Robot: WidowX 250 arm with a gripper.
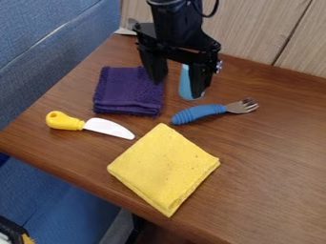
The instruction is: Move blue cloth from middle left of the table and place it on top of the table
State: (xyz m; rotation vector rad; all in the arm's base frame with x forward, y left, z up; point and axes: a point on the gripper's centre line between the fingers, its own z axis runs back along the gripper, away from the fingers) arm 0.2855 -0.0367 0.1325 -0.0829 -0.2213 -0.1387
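A folded, dark purple-blue terry cloth (pixel 127 91) lies at the far left of the brown wooden counter (pixel 274 159). The black gripper (pixel 178 86) hangs wide open over the far part, its left finger covering the cloth's far right corner. Nearer are a toy knife (pixel 105 127) with yellow handle and white blade, a fork (pixel 207 112) with ribbed blue handle, and a folded yellow cloth (pixel 164 167). A light blue object (pixel 185 85) is partly hidden behind the right finger.
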